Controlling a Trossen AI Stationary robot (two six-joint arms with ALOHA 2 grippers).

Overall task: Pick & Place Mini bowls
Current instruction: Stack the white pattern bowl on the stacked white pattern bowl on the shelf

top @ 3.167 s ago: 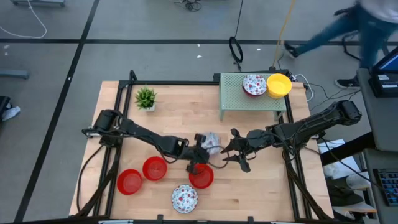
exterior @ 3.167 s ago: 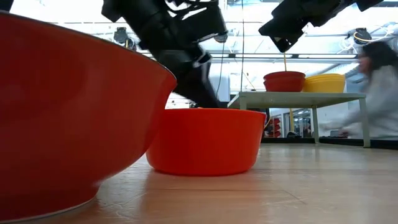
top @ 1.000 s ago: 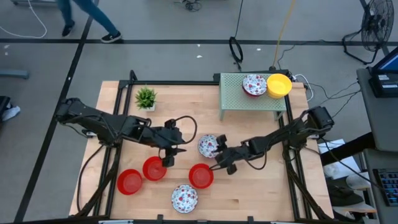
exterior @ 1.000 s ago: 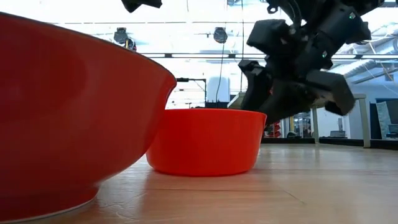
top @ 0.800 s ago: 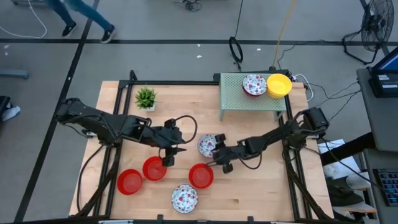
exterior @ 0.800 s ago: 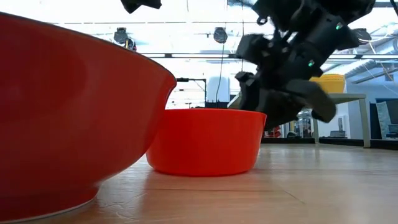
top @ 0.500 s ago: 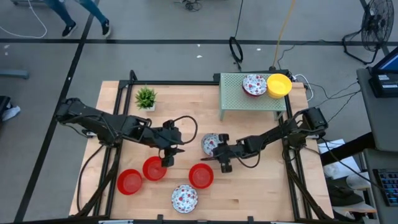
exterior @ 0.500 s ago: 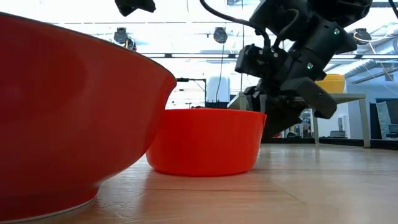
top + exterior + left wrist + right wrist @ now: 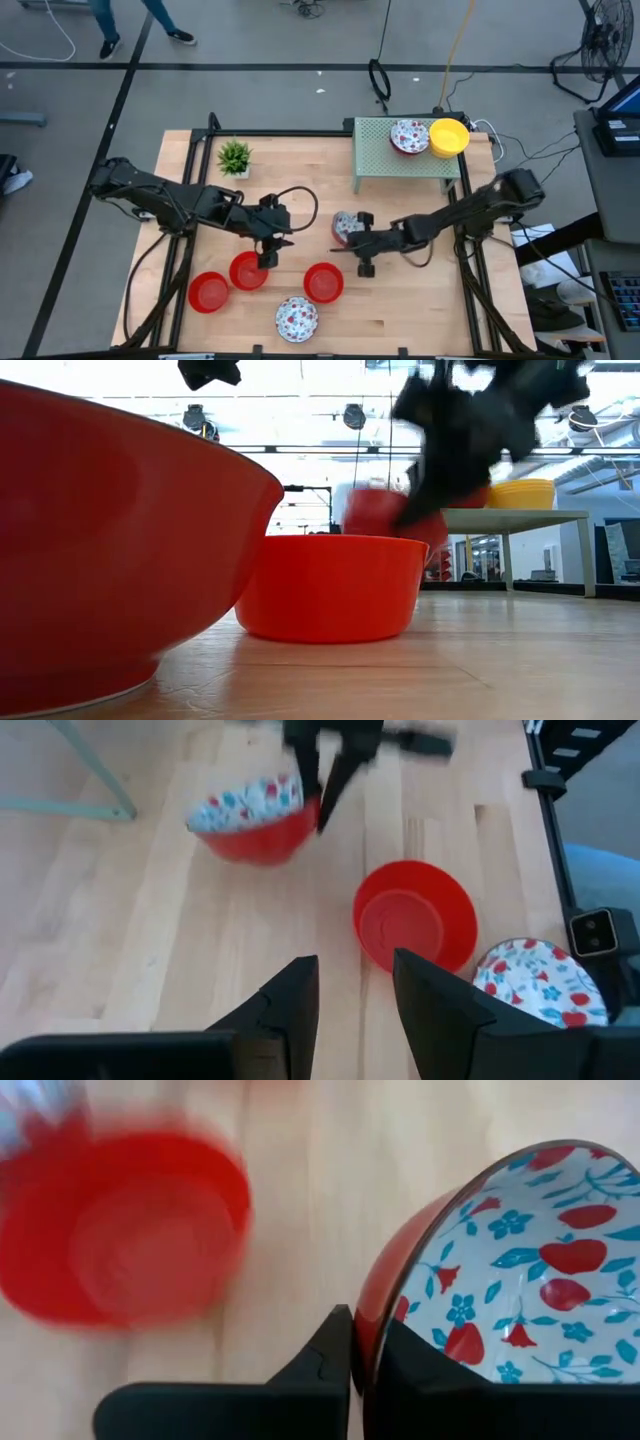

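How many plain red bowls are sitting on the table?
3: one near the front left corner, one beside it under the left arm, one front-centre. Others could be stacked unseen.

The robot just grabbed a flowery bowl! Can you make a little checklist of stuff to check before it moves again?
1. Is the right tool pinching the flowery bowl? Ok: its fingers are shut on the rim, one inside, one outside.
2. Is the bowl off the table? Ok: in the low view it hangs above the red bowl.
3. Is there room on the green shelf? Ok: another flowery bowl and a yellow bowl sit at its back, with the front bare.
4. Is the left tool out of the way? Ok: it sits over by a red bowl, apart from the right tool.
5. Will the grip last? Cannot tell.
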